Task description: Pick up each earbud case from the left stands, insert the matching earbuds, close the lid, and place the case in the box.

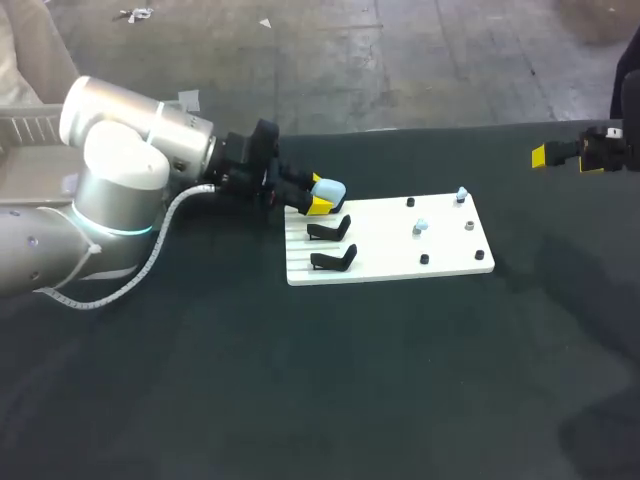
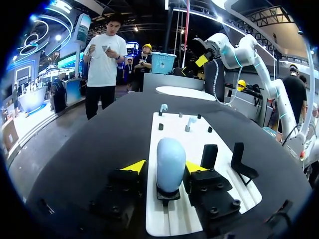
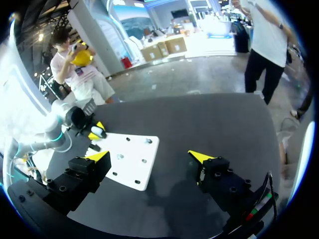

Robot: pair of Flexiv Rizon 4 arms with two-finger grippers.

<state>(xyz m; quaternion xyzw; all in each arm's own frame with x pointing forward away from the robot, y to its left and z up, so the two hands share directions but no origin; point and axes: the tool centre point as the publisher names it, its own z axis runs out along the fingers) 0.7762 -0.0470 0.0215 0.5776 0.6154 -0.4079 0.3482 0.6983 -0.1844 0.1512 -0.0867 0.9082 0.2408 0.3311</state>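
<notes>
Earbud case (image 2: 170,163), pale blue, smooth and egg-shaped, stands upright on its small black holder (image 2: 168,194) at the near end of the flat white board (image 2: 164,134), between the yellow-tipped fingers of the left gripper (image 2: 165,166). Those fingers are spread to either side of it: one tip looks close against the shell, while a strip of white board shows beside the other, so the case is bracketed, not pinched. Just beside it, two more black angled stands (image 1: 330,231) are bare. Farther along the board two pale blue earbuds (image 1: 421,227) sit upright on their pegs, well apart from the case. Beyond the board, the right gripper (image 3: 148,158) hangs over the dark cloth-covered desk (image 1: 300,380) with its fingers wide apart and holding nothing. By this showing the work on this case is at its start: it is not yet lifted, its lid looks shut, both earbuds wait outside it, and no box can be made out on the desk
</notes>
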